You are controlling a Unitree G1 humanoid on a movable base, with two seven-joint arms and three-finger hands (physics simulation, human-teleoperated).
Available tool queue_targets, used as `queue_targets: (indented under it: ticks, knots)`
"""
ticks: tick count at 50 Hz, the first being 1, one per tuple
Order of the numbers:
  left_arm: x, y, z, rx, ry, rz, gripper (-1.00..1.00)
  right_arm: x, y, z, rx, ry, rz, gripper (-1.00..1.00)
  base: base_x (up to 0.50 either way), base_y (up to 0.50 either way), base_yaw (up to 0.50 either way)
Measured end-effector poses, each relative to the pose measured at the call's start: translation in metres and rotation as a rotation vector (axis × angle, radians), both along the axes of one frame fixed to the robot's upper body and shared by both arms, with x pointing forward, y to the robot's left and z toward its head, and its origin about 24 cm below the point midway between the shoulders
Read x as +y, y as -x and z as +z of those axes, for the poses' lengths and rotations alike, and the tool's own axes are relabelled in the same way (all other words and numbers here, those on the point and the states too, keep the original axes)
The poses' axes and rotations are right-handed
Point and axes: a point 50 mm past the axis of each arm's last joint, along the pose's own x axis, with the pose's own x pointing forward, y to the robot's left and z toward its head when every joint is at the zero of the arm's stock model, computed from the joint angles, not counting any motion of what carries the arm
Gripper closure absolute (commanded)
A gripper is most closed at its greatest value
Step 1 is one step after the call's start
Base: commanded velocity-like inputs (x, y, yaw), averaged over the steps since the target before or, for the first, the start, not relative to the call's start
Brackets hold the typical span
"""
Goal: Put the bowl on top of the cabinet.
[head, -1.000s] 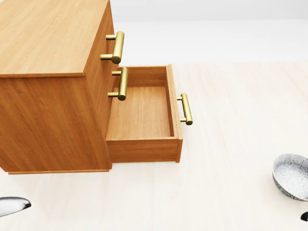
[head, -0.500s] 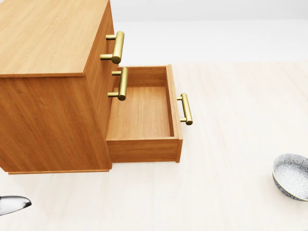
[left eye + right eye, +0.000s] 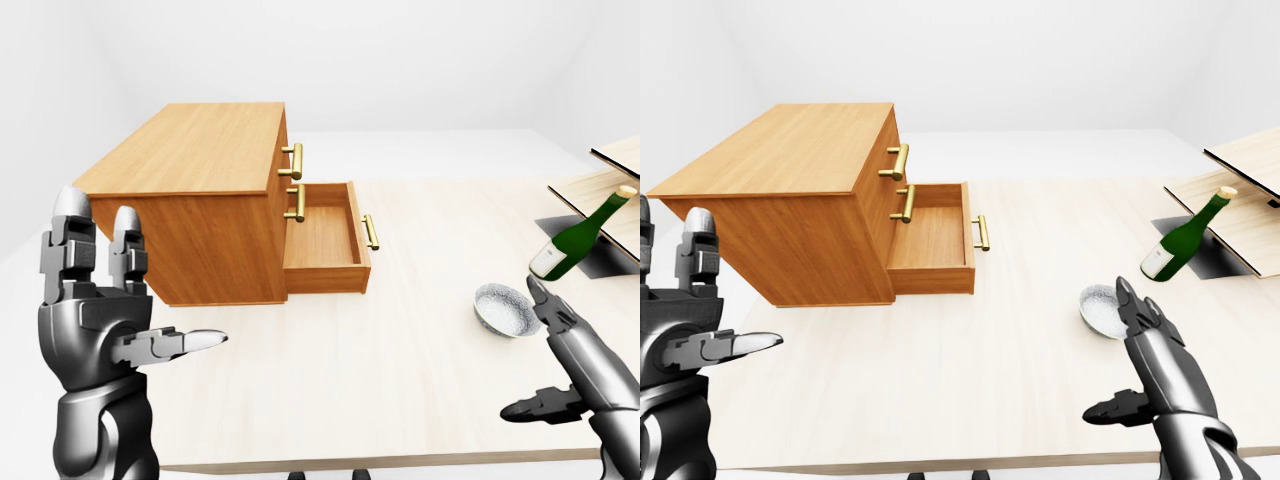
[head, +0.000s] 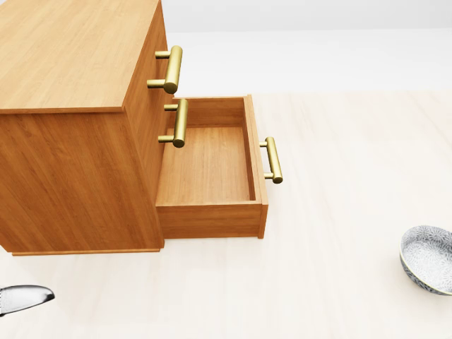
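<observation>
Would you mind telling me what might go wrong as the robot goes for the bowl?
The right hand is open near the bowl, not gripping; a shallow pinch on its rim might slip. The green bottle leans up and to the right of the bowl in the left-eye view, so a wide reach could knock it. The open drawer juts toward the bowl's side; a low carry to the cabinet top might clip it.

Pale table (image 3: 400, 380), plain white walls (image 3: 420, 60)
</observation>
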Motion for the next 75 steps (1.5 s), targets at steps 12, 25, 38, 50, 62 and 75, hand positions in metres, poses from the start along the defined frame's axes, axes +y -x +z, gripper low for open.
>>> queue_targets:
  ticks: [12,25,38,50,62,75]
  knots:
    - [-0.001,-0.001,-0.002,0.01,-0.003,-0.003,-1.0,-0.016,0.008,-0.007,0.03,-0.017,-0.064,-1.0,0.0,0.0,0.0]
    - [-0.001,0.0,-0.002,0.011,-0.003,-0.003,-1.0,-0.027,0.012,-0.01,0.048,-0.017,-0.108,-1.0,0.0,0.0,0.0]
    - [0.001,-0.002,-0.002,0.012,0.0,0.003,-1.0,-0.043,-0.004,-0.025,0.132,-0.024,-0.094,-1.0,0.0,0.0,0.0]
    - [0.001,-0.003,-0.002,0.012,0.0,0.007,-1.0,-0.039,-0.012,-0.018,0.138,0.048,-0.077,-1.0,0.0,0.0,0.0]
    - [0.001,-0.003,-0.002,0.012,0.0,0.008,-1.0,-0.041,-0.02,-0.016,0.143,0.08,-0.066,-1.0,0.0,0.0,0.0]
    - [0.001,-0.005,-0.005,0.026,0.0,0.006,-1.0,-0.049,-0.03,-0.023,0.171,0.042,-0.046,-1.0,0.0,0.0,0.0]
